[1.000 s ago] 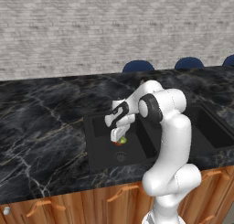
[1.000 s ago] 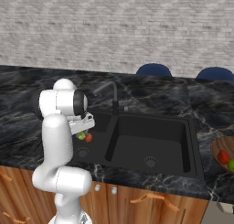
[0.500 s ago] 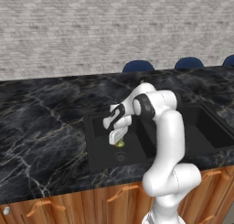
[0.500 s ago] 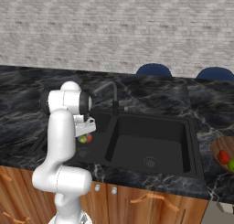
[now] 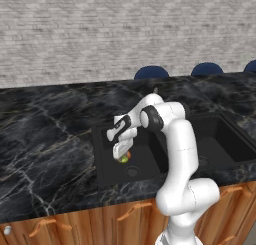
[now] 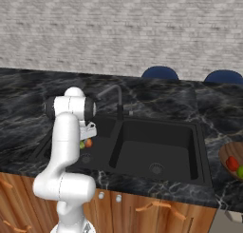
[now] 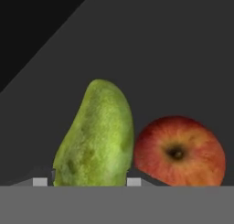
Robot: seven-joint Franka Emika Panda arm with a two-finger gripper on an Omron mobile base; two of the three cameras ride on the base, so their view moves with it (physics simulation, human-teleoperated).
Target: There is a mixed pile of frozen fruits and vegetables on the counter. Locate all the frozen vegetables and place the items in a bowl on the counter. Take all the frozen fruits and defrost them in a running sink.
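Observation:
My gripper (image 5: pixel 121 153) hangs low inside the left basin of the black sink (image 5: pixel 220 139), shut on the yellow-green oblong fruit (image 5: pixel 123 159). In the hand view the gripper (image 7: pixel 87 182) holds that fruit (image 7: pixel 96 136) upright between its fingertips (image 7: pixel 134 182). The red-orange round fruit (image 7: pixel 179 151) lies on the basin floor, touching it on the right. From the right base view the gripper (image 6: pixel 86 135) is just above both fruits, green (image 6: pixel 81 145) and red-orange (image 6: pixel 88 142). A wooden bowl (image 6: pixel 226 150) on the counter (image 6: pixel 28 84) holds a red piece (image 6: pixel 231 163) and a green ball (image 6: pixel 240 171).
A slim dark faucet (image 6: pixel 116 96) arches over the divider between the two basins. The right basin (image 6: pixel 156 146) has a round drain (image 6: pixel 155 168). Blue chair backs (image 5: pixel 151 71) stand behind the counter. Wooden cabinet fronts (image 5: pixel 75 224) run below.
The gripper has sunk lower and a little left into the left basin, carrying the yellow-green fruit down beside the red-orange one.

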